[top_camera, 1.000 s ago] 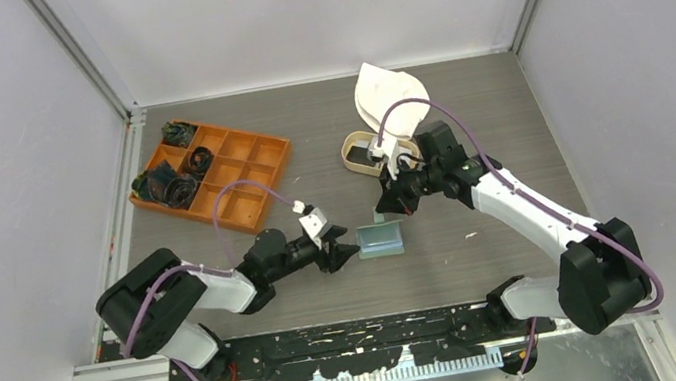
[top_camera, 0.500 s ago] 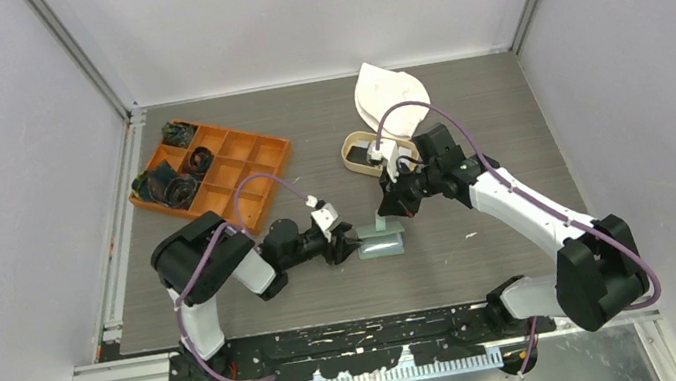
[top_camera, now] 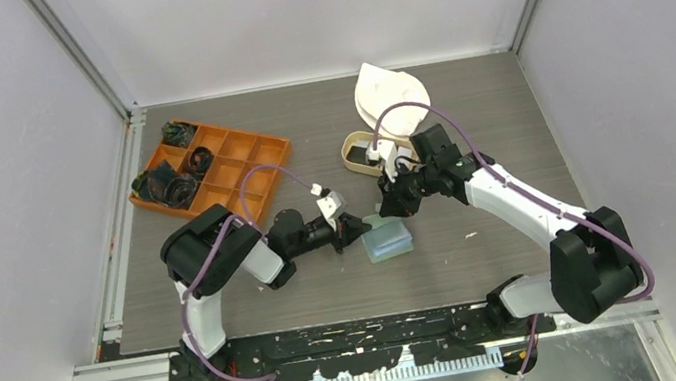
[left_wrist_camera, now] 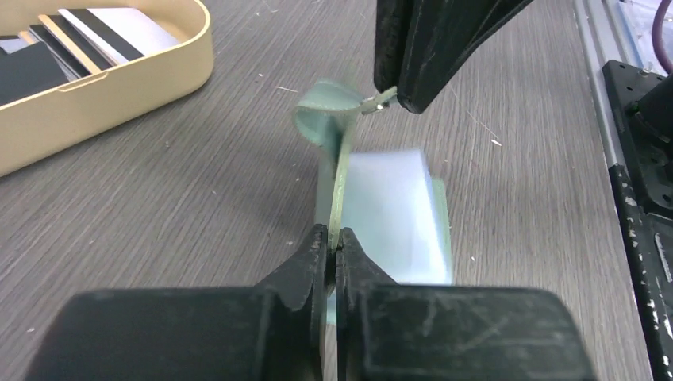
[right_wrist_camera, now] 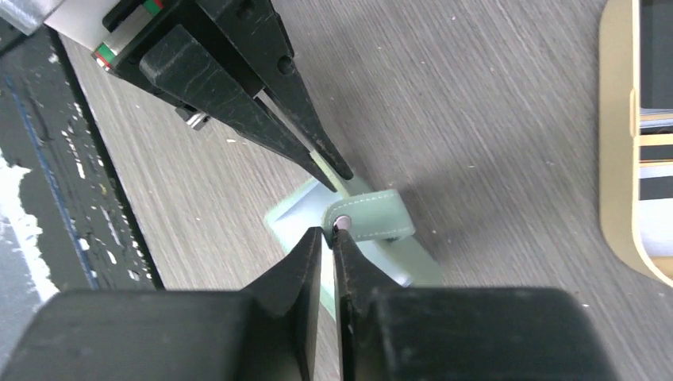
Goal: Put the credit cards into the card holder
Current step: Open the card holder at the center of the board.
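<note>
Two grippers meet at the card holder point(top_camera: 389, 240): left gripper point(left_wrist_camera: 332, 237) clamps its upright flap point(left_wrist_camera: 340, 171); right gripper point(right_wrist_camera: 328, 231), jaws narrow, touches the snap tab point(right_wrist_camera: 369, 218), hold uncertain.

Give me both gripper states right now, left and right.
Left gripper: closed, pinching the upright flap of the wallet.
Right gripper: nearly closed on the wallet's snap strap; the grip looks light.

The tray point(left_wrist_camera: 119, 87) and its credit cards point(left_wrist_camera: 32, 71) run off the left wrist view's edge.
</note>
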Controlling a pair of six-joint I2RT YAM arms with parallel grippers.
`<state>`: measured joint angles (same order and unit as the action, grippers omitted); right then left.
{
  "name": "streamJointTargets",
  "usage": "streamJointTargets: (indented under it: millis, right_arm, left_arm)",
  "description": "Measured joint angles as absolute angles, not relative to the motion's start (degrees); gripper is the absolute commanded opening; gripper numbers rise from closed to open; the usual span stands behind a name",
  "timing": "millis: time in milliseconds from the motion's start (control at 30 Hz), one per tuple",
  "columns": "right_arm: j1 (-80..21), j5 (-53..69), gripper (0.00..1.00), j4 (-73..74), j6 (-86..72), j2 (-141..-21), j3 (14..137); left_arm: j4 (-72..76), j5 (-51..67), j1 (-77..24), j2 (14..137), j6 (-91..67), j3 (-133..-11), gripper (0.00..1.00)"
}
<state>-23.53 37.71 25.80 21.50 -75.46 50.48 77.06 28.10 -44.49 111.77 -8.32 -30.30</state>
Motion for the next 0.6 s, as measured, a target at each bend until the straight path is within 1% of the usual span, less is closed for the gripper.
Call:
streamJointTargets:
  millis: [200,233,300,433,500,567,600]
  right_arm:
    - [-23.49,33.63,0.59,27.9,23.03,-75.44,52.53]
    - [-23.44,33.01,0.64,28.32,23.77,-74.89,52.82]
    - [-23.33,32.91,0.71,29.43,25.76,-72.86,52.84]
    - [-23.0,37.65,0.79,33.41,35.99,-66.13,52.21]
    - [-23.03,42.26,0.82,36.97,46.54,-63.75,50.48]
    - [-23.18,43.99,0.81,39.11,52.31,-63.26,49.01]
    - [-23.35,44.58,0.78,40.16,56.07,-63.75,47.75]
  left_arm:
    - [77.54,29.23,-44.07,112.71,-15.07,-31.07,0.0]
    - [77.87,28.53,-44.05,112.64,-17.47,-30.55,0.0]
    - [78.46,26.94,-43.9,112.33,-21.74,-29.06,0.0]
    - [79.61,22.83,-43.75,111.0,-30.33,-25.26,0.0]
    - [79.44,20.45,-43.66,110.24,-35.07,-23.49,0.0]
    - [78.13,18.96,-43.42,109.73,-39.07,-22.76,0.0]
    - [76.93,18.52,-43.35,109.47,-40.75,-22.76,0.0]
